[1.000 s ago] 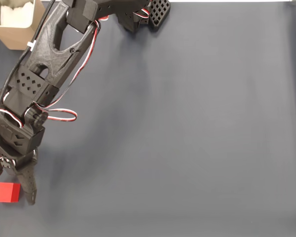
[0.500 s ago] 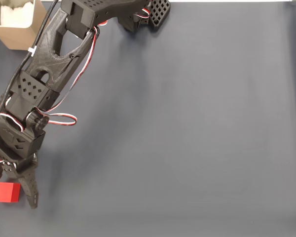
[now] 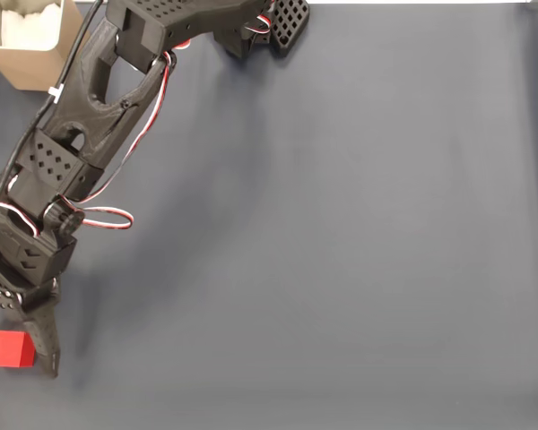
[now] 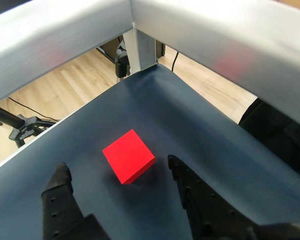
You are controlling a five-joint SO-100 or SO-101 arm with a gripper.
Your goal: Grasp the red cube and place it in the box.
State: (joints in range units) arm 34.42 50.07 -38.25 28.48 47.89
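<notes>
Here the red cube [image 4: 128, 162] lies on the dark table cover [image 3: 341, 251] at the lower left of the fixed view, just ahead of the gripper [image 4: 117, 172], whose fingers [image 4: 59, 181] are spread wide to either side and not touching it. The cube is not yet grasped; lifting it, carrying it and dropping it in remain. The box [image 3: 29, 47] stands well apart at the upper left corner. No brand or lettering can be read anywhere.

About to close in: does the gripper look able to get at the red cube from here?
Probably yes. In the wrist view the gripper is open, the red cube lies on the mat just ahead of its fingertips, and nothing stands between them.
</notes>
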